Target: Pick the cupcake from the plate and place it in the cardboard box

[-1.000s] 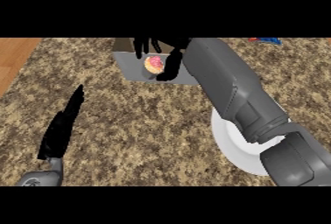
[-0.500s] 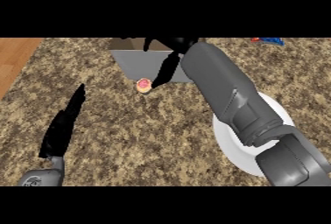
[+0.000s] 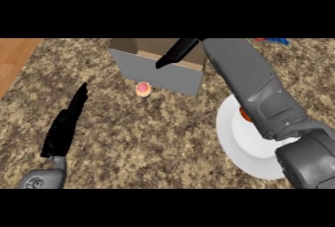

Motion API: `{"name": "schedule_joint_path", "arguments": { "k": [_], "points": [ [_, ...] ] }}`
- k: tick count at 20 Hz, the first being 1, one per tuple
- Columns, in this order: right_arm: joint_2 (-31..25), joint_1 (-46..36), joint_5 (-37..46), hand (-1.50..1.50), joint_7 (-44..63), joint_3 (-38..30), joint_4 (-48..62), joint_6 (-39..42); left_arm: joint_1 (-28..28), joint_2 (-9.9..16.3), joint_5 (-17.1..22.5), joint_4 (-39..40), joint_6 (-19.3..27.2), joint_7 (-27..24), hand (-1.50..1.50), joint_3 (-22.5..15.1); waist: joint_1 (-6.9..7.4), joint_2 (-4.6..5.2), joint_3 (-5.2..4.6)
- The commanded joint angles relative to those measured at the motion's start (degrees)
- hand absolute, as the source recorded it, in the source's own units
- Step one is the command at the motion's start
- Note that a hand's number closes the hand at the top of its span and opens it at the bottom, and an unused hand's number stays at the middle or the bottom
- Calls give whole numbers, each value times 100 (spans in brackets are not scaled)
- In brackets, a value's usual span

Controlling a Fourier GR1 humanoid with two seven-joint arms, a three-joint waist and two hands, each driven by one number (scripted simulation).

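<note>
The cupcake (image 3: 142, 89), pink-topped, lies on the granite counter just in front of the cardboard box's (image 3: 163, 74) grey near wall, outside the box. My right hand (image 3: 177, 52) hovers over the box's open top with straight fingers, open and holding nothing. Its forearm crosses the white plate (image 3: 239, 144) at the right, where a small orange thing (image 3: 244, 114) peeks out beside the arm. My left hand (image 3: 65, 123) rests open at the left, fingers pointing up, well apart from the cupcake.
A wooden strip (image 3: 16, 55) borders the counter at the top left. Something blue (image 3: 274, 41) lies at the far right top edge. Bare granite (image 3: 144, 142) stretches between the left hand and the plate.
The cupcake, held by my right hand at the box one second ago, has left the hand and now sits on the counter before the box. The right hand opened and rose over the box.
</note>
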Motion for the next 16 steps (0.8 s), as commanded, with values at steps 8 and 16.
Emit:
{"name": "schedule_joint_path", "arguments": {
  "k": [8,16],
  "points": [
    [-1420,81,-676,-150,542,-733,117,210,-206,-87,-140,19,74,60,0,-124,111,164,9],
    [-2212,422,-622,-150,267,-695,-5,976,-156,-94,-77,-57,-16,-79,0,-173,316,285,26]
  ]
}}
